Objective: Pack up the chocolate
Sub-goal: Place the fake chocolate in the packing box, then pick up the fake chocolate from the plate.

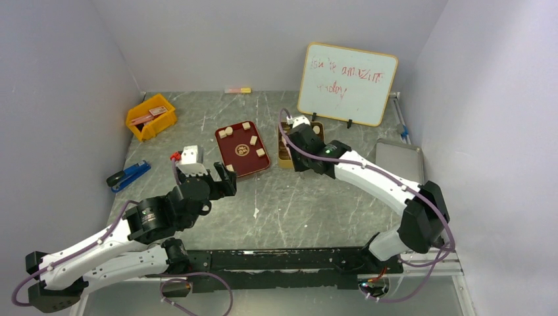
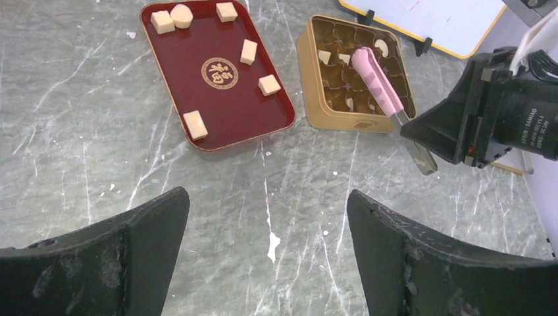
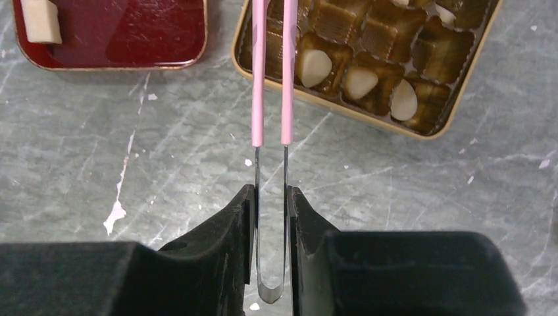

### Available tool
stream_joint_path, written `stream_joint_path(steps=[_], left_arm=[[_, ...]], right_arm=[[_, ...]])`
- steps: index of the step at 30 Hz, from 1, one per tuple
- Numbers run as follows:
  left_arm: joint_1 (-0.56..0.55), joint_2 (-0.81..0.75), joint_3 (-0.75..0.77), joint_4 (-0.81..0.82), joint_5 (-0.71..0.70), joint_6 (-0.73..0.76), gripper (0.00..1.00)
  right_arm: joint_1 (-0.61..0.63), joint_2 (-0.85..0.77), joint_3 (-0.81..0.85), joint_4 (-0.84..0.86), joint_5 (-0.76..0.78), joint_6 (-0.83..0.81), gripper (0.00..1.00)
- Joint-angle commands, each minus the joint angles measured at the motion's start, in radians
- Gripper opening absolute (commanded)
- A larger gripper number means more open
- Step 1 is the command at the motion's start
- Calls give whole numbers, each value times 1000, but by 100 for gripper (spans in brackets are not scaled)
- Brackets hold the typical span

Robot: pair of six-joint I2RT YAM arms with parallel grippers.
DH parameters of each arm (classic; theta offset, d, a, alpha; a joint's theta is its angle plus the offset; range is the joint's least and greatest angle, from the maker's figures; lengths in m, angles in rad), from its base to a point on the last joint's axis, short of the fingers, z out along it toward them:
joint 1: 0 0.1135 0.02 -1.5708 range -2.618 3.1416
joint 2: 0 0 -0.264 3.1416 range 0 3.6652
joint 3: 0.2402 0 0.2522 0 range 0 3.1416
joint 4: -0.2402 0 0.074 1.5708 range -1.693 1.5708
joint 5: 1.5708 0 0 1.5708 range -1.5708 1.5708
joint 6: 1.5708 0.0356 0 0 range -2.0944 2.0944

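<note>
Gripping pink-tipped tweezers (image 3: 258,79), right gripper (image 3: 270,197) fingers clamped on bare metal end; tweezer arms reach over gold tin (image 2: 309,62). Left gripper (image 2: 266,197) spread wide, grasping nothing, above marble table (image 2: 99,164), near dark red tray (image 2: 191,92). Six chocolate pieces (image 2: 195,125) lie scattered on tray; several more pale ones (image 3: 314,66) sit in tin compartments.

The grey-green stone-pattern worktop (image 1: 296,197), veined and flecked with white, spans the full enclosure. Three plain, pale grey-lilac panels enclose it: left wall (image 1: 59,79), back wall (image 1: 250,39), right wall (image 1: 493,99). A yellow-framed whiteboard (image 1: 347,82) with red handwriting stands tilted on black feet near the back right corner. Lighting is even, shadows soft
</note>
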Motion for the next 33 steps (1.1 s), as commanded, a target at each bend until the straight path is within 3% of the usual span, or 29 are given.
stream_joint_path(steps=[1, 12, 33], left_arm=[[-5, -6, 4, 16, -4, -15, 94], [-5, -2, 1, 19, -4, -18, 94], [-5, -60, -5, 17, 10, 8, 95]], right_arm=[[17, 53, 84, 30, -18, -18, 24], [69, 255, 281, 18, -20, -12, 24], [126, 622, 640, -114, 45, 181, 24]])
